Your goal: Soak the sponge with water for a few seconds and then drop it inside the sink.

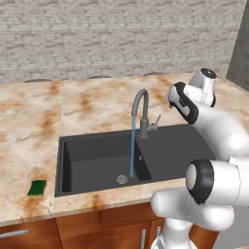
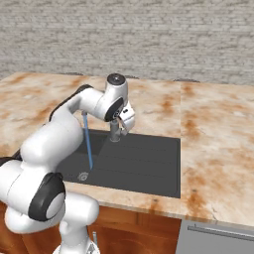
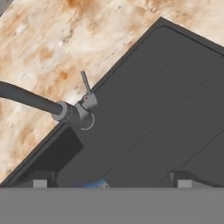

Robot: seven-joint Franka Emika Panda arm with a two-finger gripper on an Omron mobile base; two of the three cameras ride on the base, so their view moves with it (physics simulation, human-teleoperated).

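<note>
The sponge (image 1: 37,187) lies flat on the tabletop (image 1: 29,126) just off the front left corner of the sink (image 1: 97,160), while the gripper (image 3: 111,181) hangs above the drainboard on the far side of the faucet (image 1: 141,109) — so I judge the coming reach must cross the whole basin, past the water (image 1: 132,148) running down to the drain. The sponge's long axis looks to run roughly along the sink's left edge, though it is small. The jaws stand well apart and hold nothing; no label or writing can be read.
</note>
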